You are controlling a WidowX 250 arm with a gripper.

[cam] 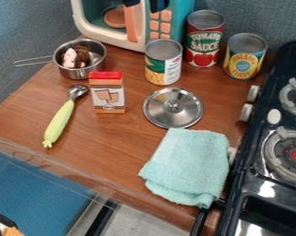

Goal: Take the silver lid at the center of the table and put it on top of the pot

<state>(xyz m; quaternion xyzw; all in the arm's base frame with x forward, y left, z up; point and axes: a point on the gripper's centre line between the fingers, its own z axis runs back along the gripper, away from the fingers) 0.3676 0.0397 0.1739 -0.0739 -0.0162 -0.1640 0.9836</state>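
Gripper [144, 4] at top edge, fingers [158, 5] spread apart, nothing held; silver lid [184, 113] on tabletop [107, 143] by teal towel [190, 163], pot [73, 73] upper left, items inside

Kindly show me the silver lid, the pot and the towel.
Silver lid [173, 106]: camera view, on its central knob.
Pot [68, 72]: camera view, on its outer front wall.
Towel [187, 165]: camera view, on the cloth's middle.

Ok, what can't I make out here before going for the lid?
In the camera view:
- gripper: upper part, cut off by top edge
- pot: floor, hidden by its contents
- lid: underside, face down
- stove: far side, cut off by right edge
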